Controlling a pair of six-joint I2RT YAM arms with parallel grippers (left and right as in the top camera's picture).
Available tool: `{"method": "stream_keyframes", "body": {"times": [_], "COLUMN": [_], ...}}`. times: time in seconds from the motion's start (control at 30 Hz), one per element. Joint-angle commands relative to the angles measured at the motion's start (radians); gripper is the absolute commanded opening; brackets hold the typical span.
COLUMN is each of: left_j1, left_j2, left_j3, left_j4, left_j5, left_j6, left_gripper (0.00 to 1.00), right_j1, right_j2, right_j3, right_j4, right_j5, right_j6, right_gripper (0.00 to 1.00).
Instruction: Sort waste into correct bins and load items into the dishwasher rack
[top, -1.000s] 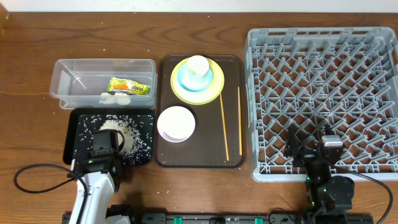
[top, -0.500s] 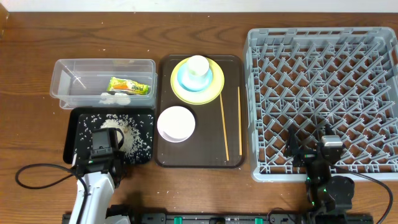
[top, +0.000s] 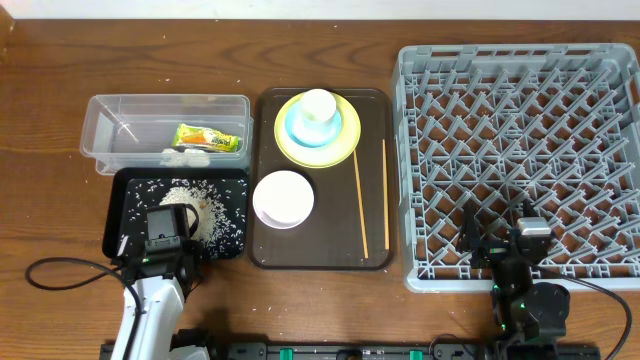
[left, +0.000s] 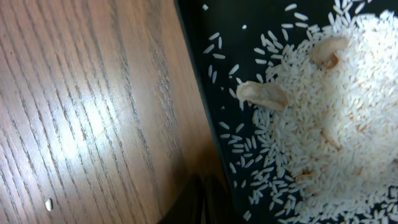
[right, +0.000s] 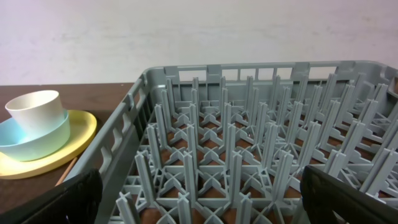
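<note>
left tool (top: 168, 224): closed, pointing down | right tool (top: 497, 238): spread wide

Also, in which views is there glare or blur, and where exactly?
Left wrist view: glare makes a pale sheen on the wooden table, and the rice pile is washed out, its grains merging. Right wrist view: the fingers of the right tool are dark, soft blurs at the bottom corners; the rack is sharp. Overhead view: even light, no strong glare.

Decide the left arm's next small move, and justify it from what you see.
Probably open the shut left gripper at the black tray and move toward its left edge. The rice lies in that tray, the wrapper in the clear tub, yet the dishwasher rack holds nothing.
</note>
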Motion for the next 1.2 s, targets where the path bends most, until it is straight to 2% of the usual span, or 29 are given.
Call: {"method": "stream_keyframes", "body": {"times": [0.0, 0.17, 0.27, 0.5, 0.7, 0.83, 0.93, 1.07, 1.17], "left_j1": [0.006, 0.006, 0.006, 0.006, 0.005, 0.004, 0.004, 0.004, 0.004], "left_j2": [-0.023, -0.103, -0.159, -0.267, -0.253, -0.208, -0.158, -0.085, -0.034], "left_j3": [0.011, 0.065, 0.098, 0.131, 0.192, 0.248, 0.289, 0.358, 0.400], "left_j4": [-0.019, -0.138, -0.174, -0.180, -0.179, -0.200, -0.199, -0.208, -0.196], "left_j5": [0.007, 0.033, 0.107, 0.356, 0.518, 0.546, 0.546, 0.546, 0.546], "left_j6": [0.089, 0.112, 0.229, 0.446, 0.564, 0.592, 0.626, 0.671, 0.670], "left_gripper": [0.07, 0.11, 0.15, 0.15, 0.12, 0.13, 0.17, 0.29, 0.46], "right_j1": [-0.013, -0.013, -0.013, -0.013, -0.013, -0.013, -0.013, -0.013, -0.013], "right_j2": [-0.001, -0.001, -0.001, -0.001, -0.001, -0.001, -0.001, -0.001, -0.001], "right_j3": [-0.001, -0.001, -0.001, -0.001, -0.001, -0.001, -0.001, -0.001, -0.001], "right_j4": [-0.004, -0.004, -0.004, -0.004, -0.004, -0.004, -0.004, -0.004, -0.004], "right_j5": [0.000, 0.000, 0.000, 0.000, 0.000, 0.000, 0.000, 0.000, 0.000], "right_j6": [-0.008, -0.008, -0.008, -0.008, -0.008, -0.008, -0.008, -0.008, -0.008], "right_gripper": [0.99, 0.99, 0.99, 0.99, 0.99, 0.99, 0.99, 0.99, 0.99]}}
